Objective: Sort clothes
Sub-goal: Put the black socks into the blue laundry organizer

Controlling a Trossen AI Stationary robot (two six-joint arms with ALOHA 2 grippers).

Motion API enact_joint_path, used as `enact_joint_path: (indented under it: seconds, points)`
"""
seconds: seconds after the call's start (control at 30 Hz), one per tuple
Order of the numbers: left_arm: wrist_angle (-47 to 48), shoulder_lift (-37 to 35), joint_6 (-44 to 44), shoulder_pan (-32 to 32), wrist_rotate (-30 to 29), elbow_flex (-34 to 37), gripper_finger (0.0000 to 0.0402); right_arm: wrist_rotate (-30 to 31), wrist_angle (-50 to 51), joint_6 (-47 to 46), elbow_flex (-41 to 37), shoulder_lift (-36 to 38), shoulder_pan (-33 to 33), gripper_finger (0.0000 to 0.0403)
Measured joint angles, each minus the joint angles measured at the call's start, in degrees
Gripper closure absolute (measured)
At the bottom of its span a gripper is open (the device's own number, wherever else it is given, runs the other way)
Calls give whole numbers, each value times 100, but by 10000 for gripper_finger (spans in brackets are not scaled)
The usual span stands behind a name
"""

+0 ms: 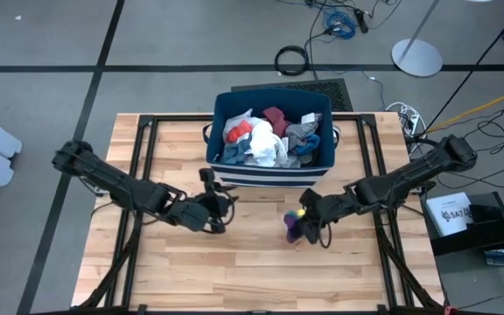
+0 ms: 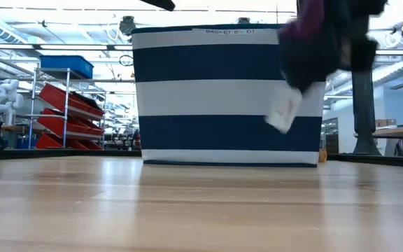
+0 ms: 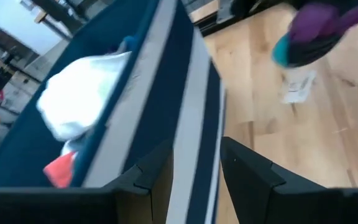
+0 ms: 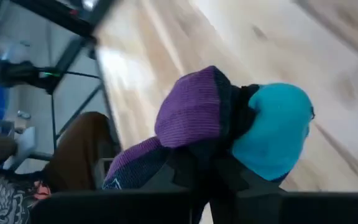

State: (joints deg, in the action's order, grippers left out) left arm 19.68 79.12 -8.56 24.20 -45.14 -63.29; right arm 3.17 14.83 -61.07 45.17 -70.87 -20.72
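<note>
The right gripper (image 1: 303, 224) has its jaws clamped on a purple-and-teal sock (image 4: 229, 124) — held clear above the surface (image 1: 252, 271), just in front of the bin's front right corner. The left gripper (image 1: 220, 206) hovers at the striped navy bin's (image 2: 226, 94) front left corner, jaws parted and holding nothing. Inside the bin lie the other clothes — a white garment (image 1: 265, 144), a maroon piece (image 1: 275, 115) and a grey one (image 1: 303, 133).
</note>
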Motion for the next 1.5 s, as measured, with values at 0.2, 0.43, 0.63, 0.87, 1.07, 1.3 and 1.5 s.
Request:
enact_joint_path:
  seconds: [0.2,0.43,0.63,0.87,1.07,1.3,1.5]
  points:
    - [669,-543,401,48,-204,2,261,598,-9,1261,906,4,-229,394]
    - [1595,-988,1088,47,-922,168,261,1243,-7,3515,2132,7,-150,394]
    - [1585,-1556,1172,18,-1111,812,261,1861,36,5130,3047,14,164,394]
    - [1471,-2432,1523,-33,-1062,1256,261,2631,81,5869,3313,15,1109,394]
    - [1366,-2836,1583,-28,-563,1460,261,2703,970,5455,3311,15,2242,394]
    - [1366,-2809,1607,-28,-132,1467,261,2496,1800,4964,3311,-144,3385,394]
    - [1372,-2842,1730,-4,-134,1467,261,1572,1985,4947,3311,-317,4030,394]
